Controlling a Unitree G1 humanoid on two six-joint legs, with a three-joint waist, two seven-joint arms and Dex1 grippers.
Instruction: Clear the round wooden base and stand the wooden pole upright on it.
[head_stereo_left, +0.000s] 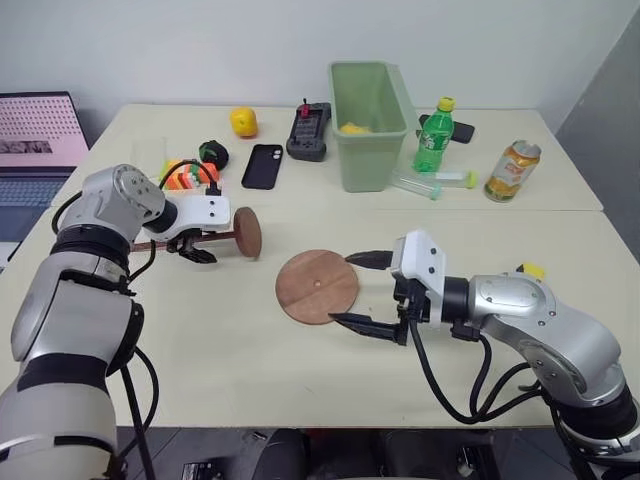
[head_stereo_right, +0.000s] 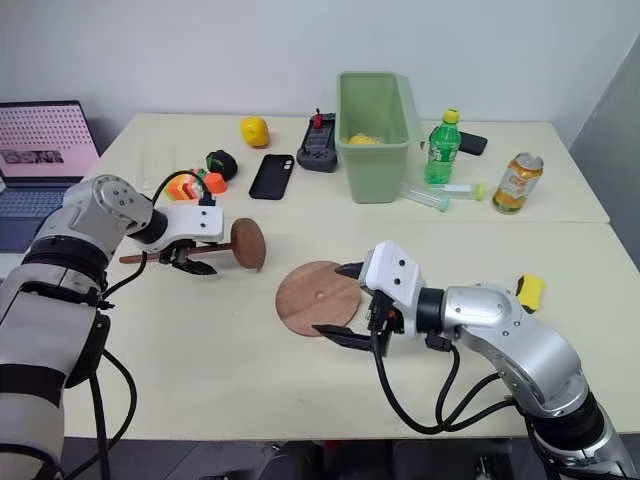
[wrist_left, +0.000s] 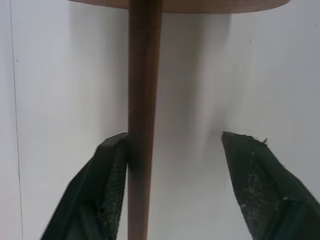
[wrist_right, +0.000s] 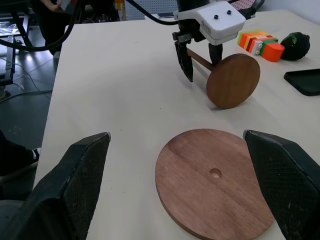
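The round wooden base (head_stereo_left: 316, 286) lies flat near the middle of the table (head_stereo_left: 230, 350), bare on top, its small centre hole showing. The wooden pole (head_stereo_left: 215, 236) lies on its side at about nine o'clock from the base and apart from it, its fixed disc standing on edge at the end nearer the base and its rod running away at nine o'clock.

The left pincer (head_stereo_left: 190, 250) points down over the rod, one finger on each side. In the left wrist view one finger (wrist_left: 107, 185) touches the rod while the other stands clear of it, so the fingers are apart and not clamped.

The right pincer (head_stereo_left: 362, 292) sits at three o'clock of the base, its fingers spread wide and holding nothing, the fingertips just over the base's near edge.

A green bin (head_stereo_left: 368, 122) stands at twelve o'clock, well beyond the base.
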